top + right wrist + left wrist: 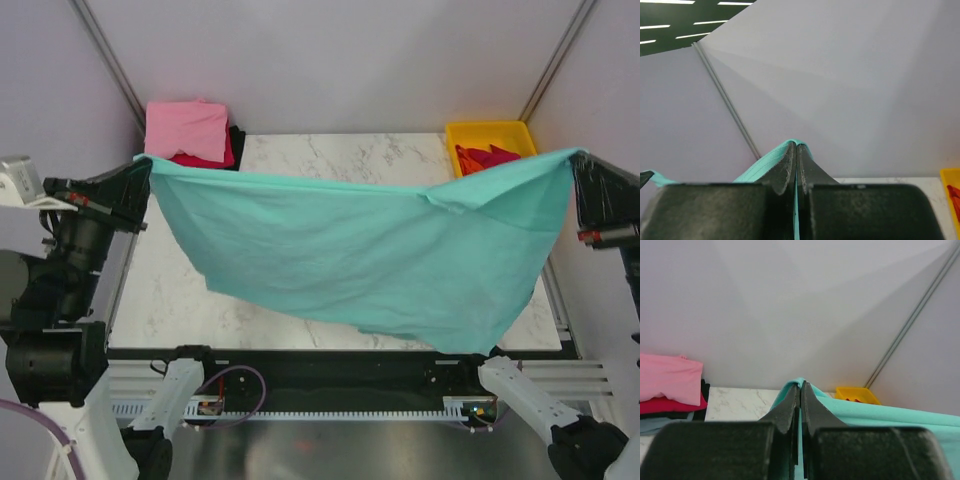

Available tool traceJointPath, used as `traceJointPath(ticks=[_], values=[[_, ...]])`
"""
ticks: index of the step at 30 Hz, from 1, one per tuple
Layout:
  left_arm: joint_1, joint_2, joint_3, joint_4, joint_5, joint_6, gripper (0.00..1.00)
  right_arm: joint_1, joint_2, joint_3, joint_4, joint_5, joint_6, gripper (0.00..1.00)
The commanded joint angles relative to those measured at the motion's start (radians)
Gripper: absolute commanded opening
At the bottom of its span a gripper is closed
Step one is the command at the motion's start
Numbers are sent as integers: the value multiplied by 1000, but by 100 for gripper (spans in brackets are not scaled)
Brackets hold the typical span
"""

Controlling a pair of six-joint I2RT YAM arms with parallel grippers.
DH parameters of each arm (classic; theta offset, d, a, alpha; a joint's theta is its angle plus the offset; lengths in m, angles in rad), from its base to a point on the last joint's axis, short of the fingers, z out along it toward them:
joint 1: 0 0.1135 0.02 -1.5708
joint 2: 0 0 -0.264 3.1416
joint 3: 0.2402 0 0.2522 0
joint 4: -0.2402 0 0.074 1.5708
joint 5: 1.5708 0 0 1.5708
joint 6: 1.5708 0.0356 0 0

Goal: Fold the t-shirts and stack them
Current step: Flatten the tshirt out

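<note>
A teal-green t-shirt (360, 255) hangs stretched in the air above the marble table (170, 290), sagging lowest at the front right. My left gripper (143, 165) is shut on its left corner, high at the table's left side. My right gripper (578, 156) is shut on the right corner, high at the right side. In the left wrist view the teal cloth (880, 412) is pinched between the fingertips (801, 386). The right wrist view shows a hemmed teal edge (760, 162) folded over the closed tips (796, 146). A stack of folded t-shirts (190, 130), pink on top, lies at the back left.
A yellow tray (490, 135) with red and orange cloth (485, 156) stands at the back right, partly behind the hanging shirt. Grey walls close in the back and sides. The folded stack (670, 385) has crimson, black and grey-blue layers under the pink.
</note>
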Motion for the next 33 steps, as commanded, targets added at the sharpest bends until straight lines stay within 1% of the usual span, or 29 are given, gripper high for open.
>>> traceJointPath(ticks=[1, 2, 3, 4, 6, 7, 9, 10, 11, 12, 13, 14, 15, 16, 17, 18, 19, 21, 24, 25, 27, 28, 29, 30, 31, 33], values=[[1, 208, 79, -156, -19, 56, 2, -7, 272, 128, -99, 96, -73, 0], [1, 240, 87, -158, -19, 56, 2, -7, 316, 139, -101, 149, -76, 0], [1, 307, 101, -159, -22, 55, 2, -7, 359, 144, -86, 165, -77, 0], [3, 344, 107, -162, -22, 61, 2, -7, 450, 148, -78, 173, -86, 0], [4, 431, 128, -197, -34, 67, 2, -7, 546, 139, -54, 193, -83, 0], [13, 508, 118, -199, -42, 67, 2, -7, 650, 127, -44, 193, -83, 0], [32, 611, 68, -188, -39, 68, 2, -7, 754, 96, 9, 232, -74, 0], [54, 716, 47, -179, -34, 67, 2, -7, 863, 72, 26, 252, -71, 0], [59, 763, 21, -159, -26, 65, 3, -8, 918, 67, 40, 263, -61, 0], [82, 809, -23, -117, 0, 62, 17, -10, 972, 70, 71, 262, -57, 5], [93, 864, -34, -107, 35, 58, 29, -13, 1081, 107, 74, 243, -56, 23], [102, 945, -39, -101, 73, 55, 37, -16, 1138, 139, 75, 230, -57, 42], [108, 978, -46, -99, 116, 52, 49, -15, 1188, 173, 69, 222, -62, 70], [110, 993, -54, -87, 122, 49, 58, -16, 1268, 250, 51, 232, -60, 83], [110, 998, -68, -73, 132, 49, 67, -16, 1296, 280, 36, 243, -57, 92], [110, 995, -97, -63, 127, 50, 84, -16, 1313, 296, 29, 251, -57, 98], [108, 990, -108, -53, 118, 61, 91, -16, 1324, 296, 31, 254, -57, 98], [111, 974, -127, -55, 75, 75, 93, -16, 1315, 273, 51, 257, -59, 98], [113, 919, -169, -56, 37, 84, 94, -16, 1263, 172, 92, 253, -57, 98], [113, 905, -181, -55, 35, 87, 94, -16, 1228, 102, 106, 248, -53, 98], [111, 879, -218, -55, 29, 88, 93, -15, 1186, 18, 143, 225, -41, 98], [111, 857, -247, -50, 24, 90, 92, -16, 1140, -79, 188, 182, -21, 98], [111, 843, -247, -50, 23, 90, 92, -16, 1117, -133, 210, 182, -10, 98], [110, 832, -284, -40, 21, 88, 92, -15, 1096, -185, 229, 124, 7, 98], [111, 810, -307, -29, 26, 79, 91, -15, 1059, -285, 249, 86, 22, 98], [110, 790, -384, 9, 35, 64, 90, -8, 1025, -377, 302, -2, 65, 98]])
